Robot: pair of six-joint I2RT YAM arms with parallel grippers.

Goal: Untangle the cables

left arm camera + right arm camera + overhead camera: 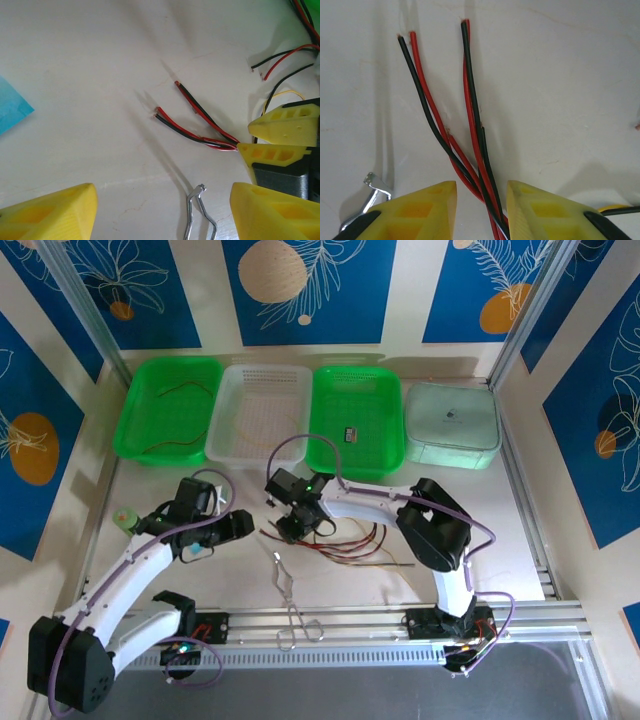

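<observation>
At the frame's bottom, the right gripper (481,186) stood narrowly parted around thin red and black cables (470,125), not pinching; the left gripper (163,194) gaped wide, empty.

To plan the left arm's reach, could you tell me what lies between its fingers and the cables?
Left wrist view: bare table and the forceps tip, short of the cables.

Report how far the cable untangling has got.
Done: two wires lie in the left green basket. In hand: the right gripper straddles red-and-black cables; whether it grips is unclear. The left gripper is open, empty. Left: the bundle lies crossed on the table.
</observation>
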